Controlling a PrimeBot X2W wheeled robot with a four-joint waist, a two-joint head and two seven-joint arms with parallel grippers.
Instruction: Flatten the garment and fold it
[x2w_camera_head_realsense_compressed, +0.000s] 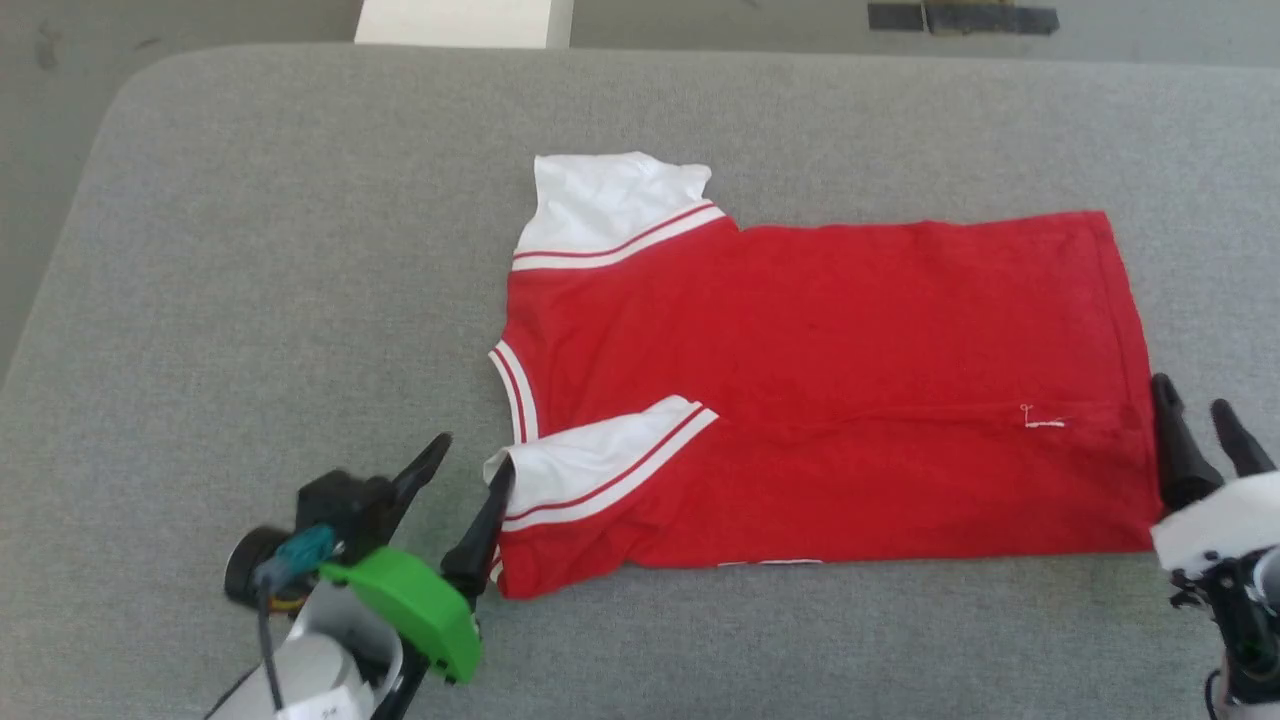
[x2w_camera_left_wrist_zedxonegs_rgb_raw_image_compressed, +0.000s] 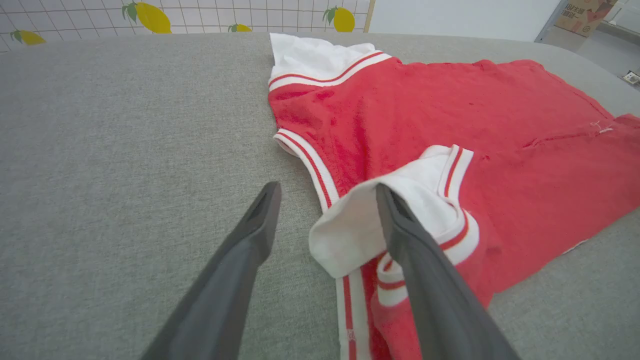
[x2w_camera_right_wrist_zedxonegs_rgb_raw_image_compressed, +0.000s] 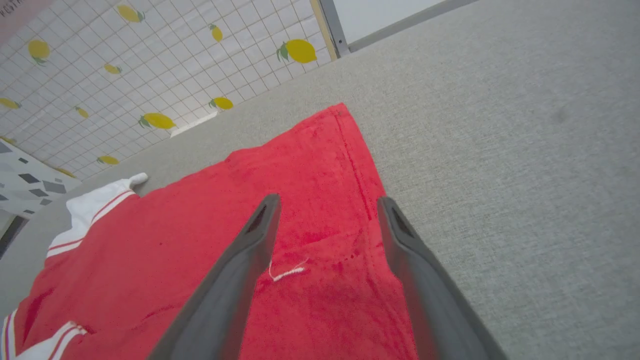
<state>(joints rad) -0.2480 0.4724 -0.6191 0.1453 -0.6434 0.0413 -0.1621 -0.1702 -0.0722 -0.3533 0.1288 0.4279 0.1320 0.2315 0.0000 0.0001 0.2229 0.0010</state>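
A grey fabric-covered tabletop (x2w_camera_head_realsense_compressed: 250, 250) with a rounded far-left corner carries the red jersey T-shirt (x2w_camera_head_realsense_compressed: 820, 380), which lies flat toward the near edge, its near side folded over, white-sleeved end to the left, hem to the right

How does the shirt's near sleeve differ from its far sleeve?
The near sleeve lies folded onto the red body; the far sleeve sticks out past it onto the grey surface. The near sleeve looks rumpled beside the left gripper; the far sleeve lies flatter, alone. Both are white with striped trim.
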